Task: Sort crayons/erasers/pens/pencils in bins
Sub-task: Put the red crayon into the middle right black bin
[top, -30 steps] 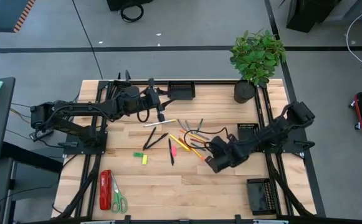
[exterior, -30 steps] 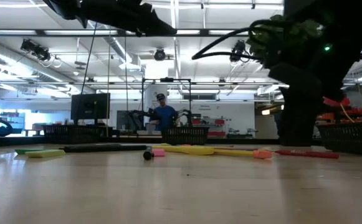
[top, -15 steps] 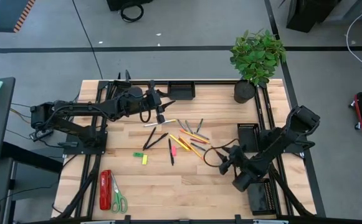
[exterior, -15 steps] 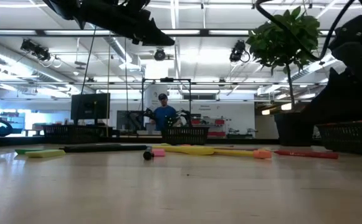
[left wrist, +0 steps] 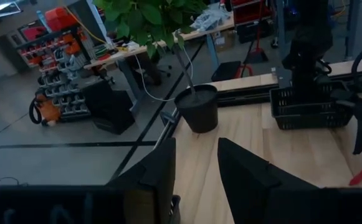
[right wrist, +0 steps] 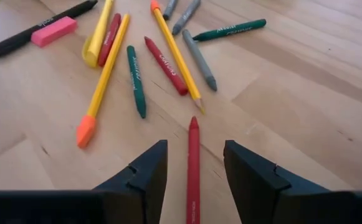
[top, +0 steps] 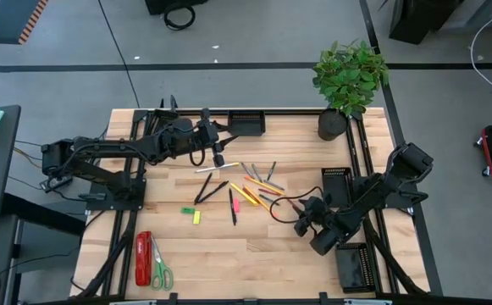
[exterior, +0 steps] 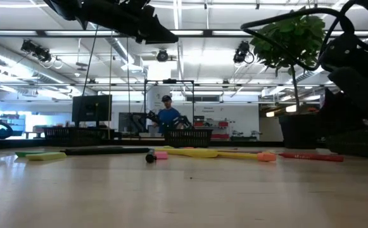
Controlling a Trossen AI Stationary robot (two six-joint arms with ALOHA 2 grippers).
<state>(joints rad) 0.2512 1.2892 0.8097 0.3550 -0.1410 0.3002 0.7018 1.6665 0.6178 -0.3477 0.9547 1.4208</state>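
1. High view: the right tool (top: 301, 227) hangs over bare wood toward the right side of the tabletop (top: 220, 254), beside the scattered sticks; its fingers (right wrist: 144, 174) stand apart, released, with a red crayon (right wrist: 193, 165) lying flat between them, untouched.
2. The left tool (top: 218, 155) is raised near the far edge beside 1 of the bins (top: 247, 124); its fingers (left wrist: 159, 177) are spread with nothing between them.
3. 2 more bins sit along the right edge: 1 (top: 336, 180) behind the right arm, 1 (top: 352, 266) at the near corner.
4. Ahead of the right tool lie yellow pencils (right wrist: 176, 56), green and grey crayons, a pink eraser (right wrist: 54, 31) and a black pen (right wrist: 37, 28).
5. A plant pot (top: 331, 125) stands at the far right corner; a red stapler (top: 143, 258) and scissors (top: 159, 267) lie near left.
6. The crayon lettering is too small to read.
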